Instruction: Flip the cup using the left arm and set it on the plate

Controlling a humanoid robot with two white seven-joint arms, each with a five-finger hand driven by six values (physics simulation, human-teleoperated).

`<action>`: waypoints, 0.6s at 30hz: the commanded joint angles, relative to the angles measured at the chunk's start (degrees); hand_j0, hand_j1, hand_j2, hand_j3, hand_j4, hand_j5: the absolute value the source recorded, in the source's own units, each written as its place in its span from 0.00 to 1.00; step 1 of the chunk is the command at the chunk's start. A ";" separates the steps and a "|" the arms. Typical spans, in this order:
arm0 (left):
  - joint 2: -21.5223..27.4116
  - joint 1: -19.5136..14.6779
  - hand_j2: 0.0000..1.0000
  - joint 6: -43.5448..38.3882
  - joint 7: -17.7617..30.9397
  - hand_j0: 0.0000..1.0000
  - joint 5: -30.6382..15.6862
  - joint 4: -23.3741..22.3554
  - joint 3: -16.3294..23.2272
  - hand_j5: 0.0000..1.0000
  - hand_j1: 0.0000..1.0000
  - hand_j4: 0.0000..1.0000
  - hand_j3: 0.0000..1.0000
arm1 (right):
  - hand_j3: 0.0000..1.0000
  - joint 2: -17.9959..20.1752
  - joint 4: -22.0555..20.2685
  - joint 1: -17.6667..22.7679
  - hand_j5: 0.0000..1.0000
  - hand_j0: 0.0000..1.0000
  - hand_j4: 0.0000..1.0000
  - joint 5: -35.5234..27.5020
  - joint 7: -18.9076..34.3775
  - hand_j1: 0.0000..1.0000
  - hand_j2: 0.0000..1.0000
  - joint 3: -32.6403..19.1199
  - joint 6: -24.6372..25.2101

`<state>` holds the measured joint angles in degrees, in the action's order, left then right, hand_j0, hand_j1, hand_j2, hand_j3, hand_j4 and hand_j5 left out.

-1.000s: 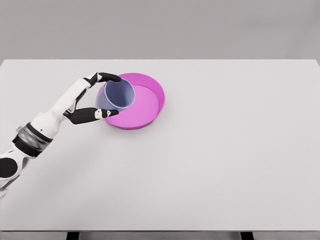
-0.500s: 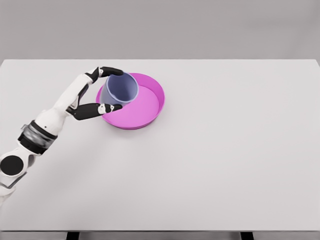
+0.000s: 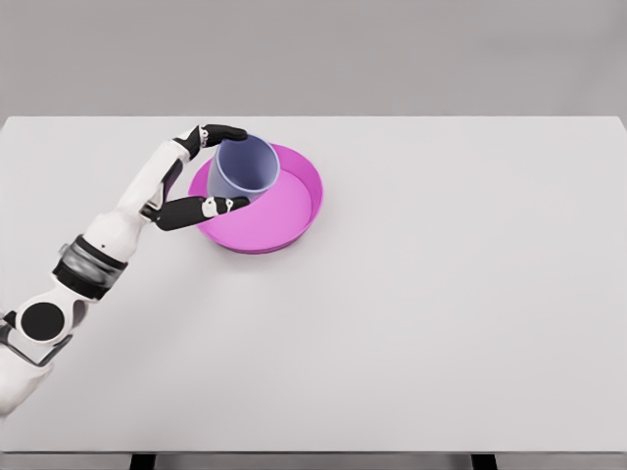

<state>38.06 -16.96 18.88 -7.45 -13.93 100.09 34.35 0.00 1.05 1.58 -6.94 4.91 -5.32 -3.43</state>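
The left hand [image 3: 201,176] gripped the pale blue cup [image 3: 241,168] between its dark fingers [image 3: 223,131] above and its thumb below, holding it over the left part of the pink plate [image 3: 294,201] with the mouth turned up and toward the viewer, apparently so that the base could be set down inside the rim. Whether the base touched the plate could not be made out. The right arm was out of view, and the white table's near edge showed just above the lower edge of the view.
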 commanded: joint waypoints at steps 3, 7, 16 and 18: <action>-1.24 0.18 0.72 0.01 -0.02 0.72 -0.31 -0.94 -0.24 0.72 0.72 0.72 0.72 | 1.00 0.00 0.00 0.00 1.00 1.00 1.00 0.00 0.01 1.00 1.00 0.04 0.00; -2.11 0.53 0.72 0.01 -0.02 0.72 -0.83 -1.38 -0.68 0.72 0.72 0.72 0.72 | 1.00 0.00 0.00 0.00 1.00 1.00 1.00 0.00 0.01 1.00 1.00 0.04 0.00; -4.31 0.70 0.72 0.01 -0.02 0.72 -2.24 -2.18 -1.56 0.72 0.72 0.72 0.72 | 1.00 0.00 0.00 0.00 1.00 1.00 1.00 0.00 0.01 1.00 1.00 -0.05 0.00; -4.40 0.70 0.72 0.10 -0.02 0.72 -3.29 -2.26 -1.56 0.72 0.72 0.72 0.72 | 1.00 0.00 0.00 0.00 1.00 1.00 1.00 0.00 0.01 1.00 1.00 0.04 0.00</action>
<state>33.97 -16.26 18.90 -7.46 -16.47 97.94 32.90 0.00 1.05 1.58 -6.94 4.91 -5.32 -3.43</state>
